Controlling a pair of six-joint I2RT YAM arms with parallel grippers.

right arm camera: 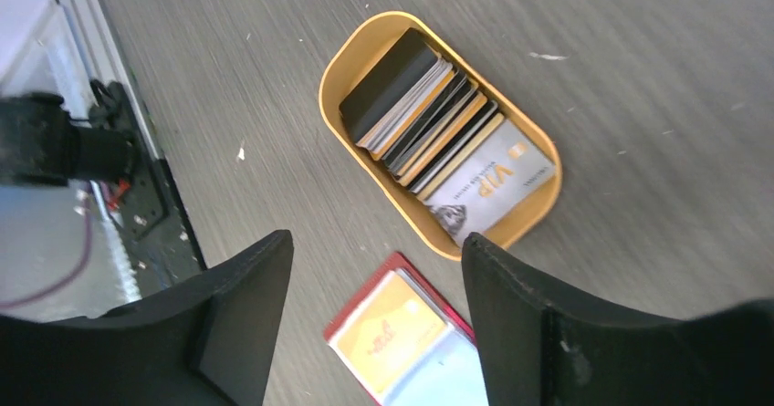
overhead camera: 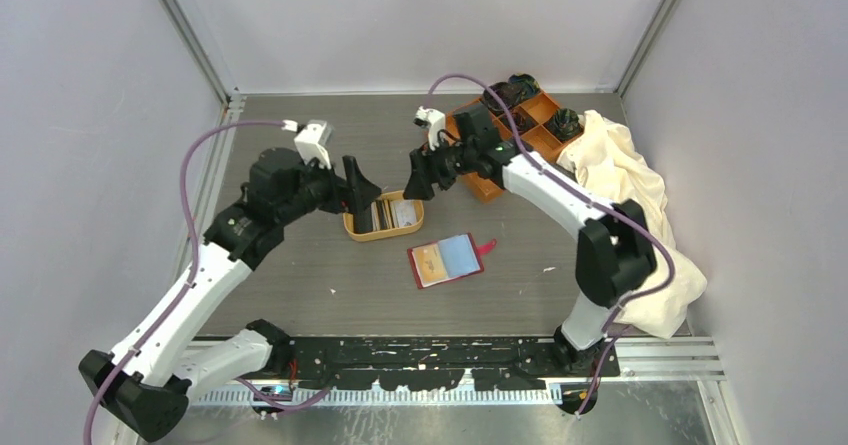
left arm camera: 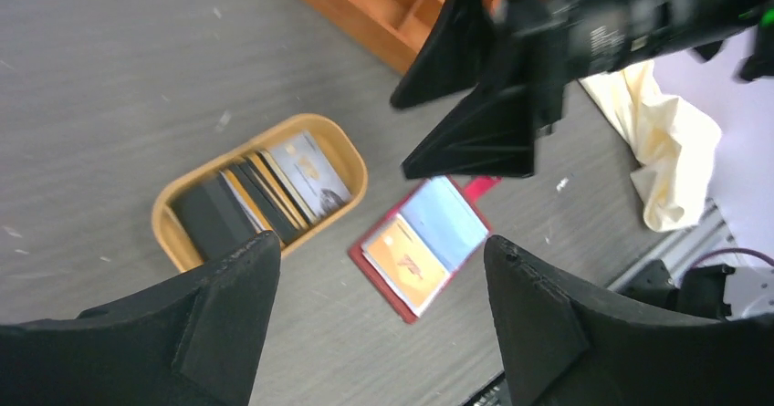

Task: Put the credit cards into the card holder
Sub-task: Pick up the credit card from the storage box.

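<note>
A stack of credit cards (overhead camera: 383, 215) stands on edge in an oval tan dish (overhead camera: 350, 231), black, white and gold ones, also shown in the left wrist view (left arm camera: 260, 192) and the right wrist view (right arm camera: 438, 119). The red card holder (overhead camera: 446, 260) lies open and flat just right of the dish, blue lining up, with an orange card (overhead camera: 431, 262) on its left page. My left gripper (overhead camera: 360, 190) hangs open above the dish's left end, and my right gripper (overhead camera: 415, 180) hangs open above its right end. Nothing is between either pair of fingers; both wrist views look down on the card holder (left arm camera: 424, 246) (right arm camera: 402, 342).
An orange compartment tray (overhead camera: 520, 125) sits at the back right behind the right arm. A crumpled cream cloth (overhead camera: 630, 195) lies along the right side. The black mounting rail (overhead camera: 450, 350) runs along the near edge.
</note>
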